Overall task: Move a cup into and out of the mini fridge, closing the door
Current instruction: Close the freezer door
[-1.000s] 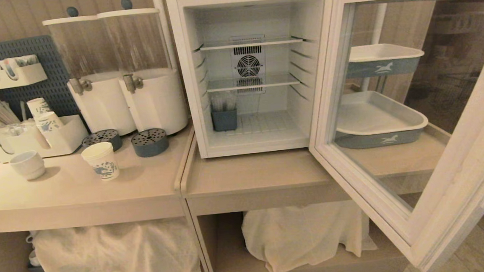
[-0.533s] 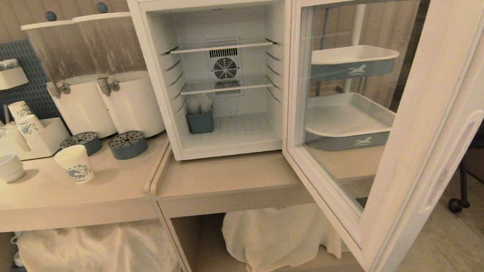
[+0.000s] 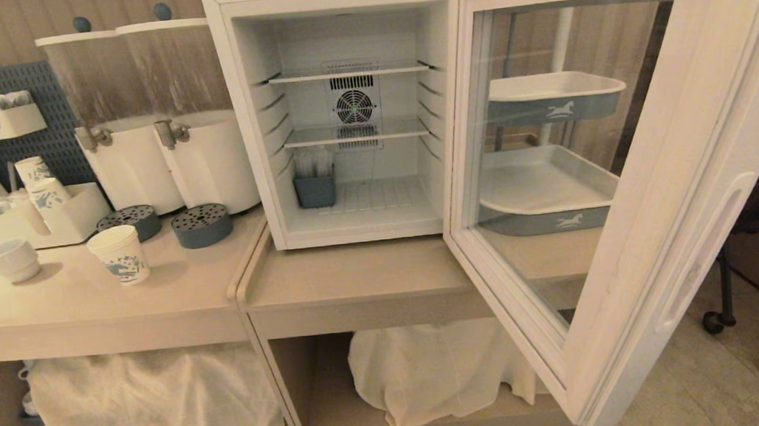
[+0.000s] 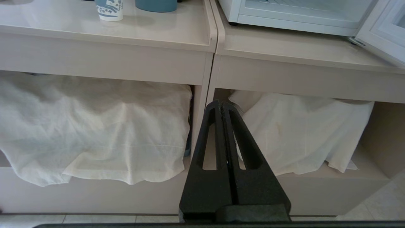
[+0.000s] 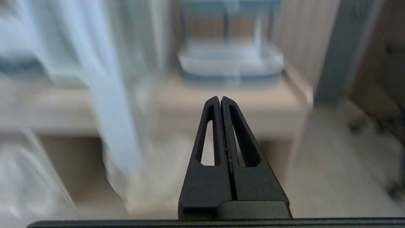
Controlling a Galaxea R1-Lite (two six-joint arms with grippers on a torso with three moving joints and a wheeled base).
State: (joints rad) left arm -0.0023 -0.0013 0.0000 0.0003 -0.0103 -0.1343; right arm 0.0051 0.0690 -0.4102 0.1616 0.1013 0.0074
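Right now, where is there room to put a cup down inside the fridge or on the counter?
Inside the mini fridge, the floor is bare beside the small blue bin, and both wire shelves look bare. The counter in front, beside the open door, is bare too. It's crowded left: dispensers, drip trays, the cup.

We see the left tool (image 4: 221, 106) with its two black fingers (image 4: 211, 126) pressed together, holding nothing, in front of the gap between two cabinets. A white cloth (image 4: 95, 126) fills the shelf on one side, another cloth (image 4: 300, 133) the other. On the tabletop (image 4: 126, 28) stands the cup (image 4: 109, 9), beside a blue container (image 4: 156, 4). The fridge (image 4: 284, 19) base and the open door (image 4: 383, 38) corner show at the edge.
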